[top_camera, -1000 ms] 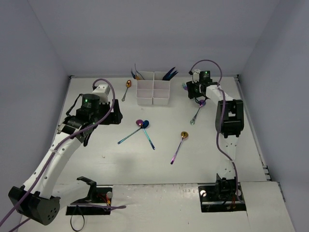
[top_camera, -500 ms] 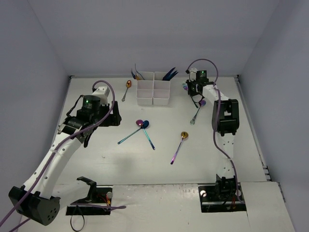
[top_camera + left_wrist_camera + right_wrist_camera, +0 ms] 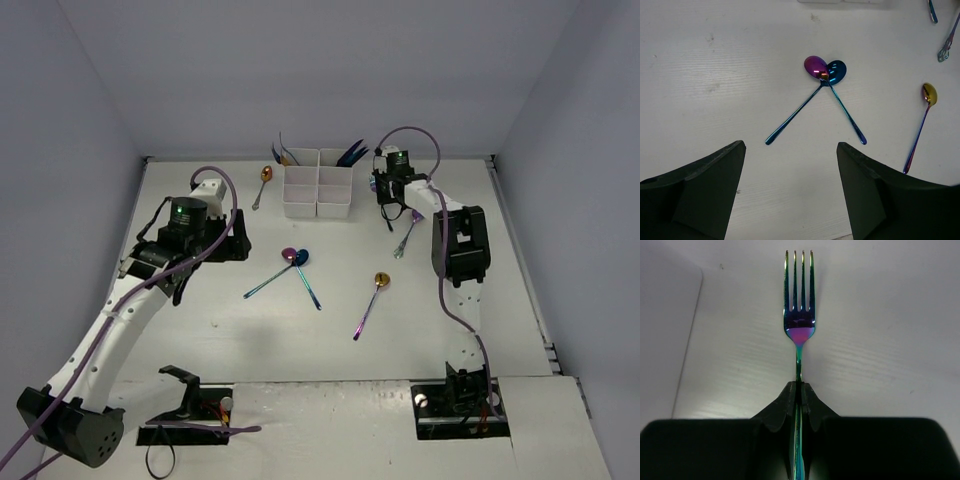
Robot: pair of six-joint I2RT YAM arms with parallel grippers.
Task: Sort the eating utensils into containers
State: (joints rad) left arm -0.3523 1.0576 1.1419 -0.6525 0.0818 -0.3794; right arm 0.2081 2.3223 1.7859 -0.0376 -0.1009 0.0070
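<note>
- No words, numbers, labels, brands or signs can be read in any of the views.

Both arms were built of white links joined by black housings. On the left arm (image 3: 120,320), a black block behind the claw bore 1 green light (image 3: 181,209). The right arm (image 3: 459,250) showed the same light (image 3: 399,156) just behind its claw. 2 purple cables, the left cable (image 3: 213,167) and the right cable (image 3: 410,128), looped up behind the claws and ran back along the links. The arms had a rounded black left elbow (image 3: 70,425) and a blocky black right base (image 3: 462,395). The left claw (image 3: 790,147) had 2 broad matte black wedge fingers (image 3: 700,190). The right claw (image 3: 798,390) had 2 black fingers (image 3: 785,407) tapering to slim tips.
</note>
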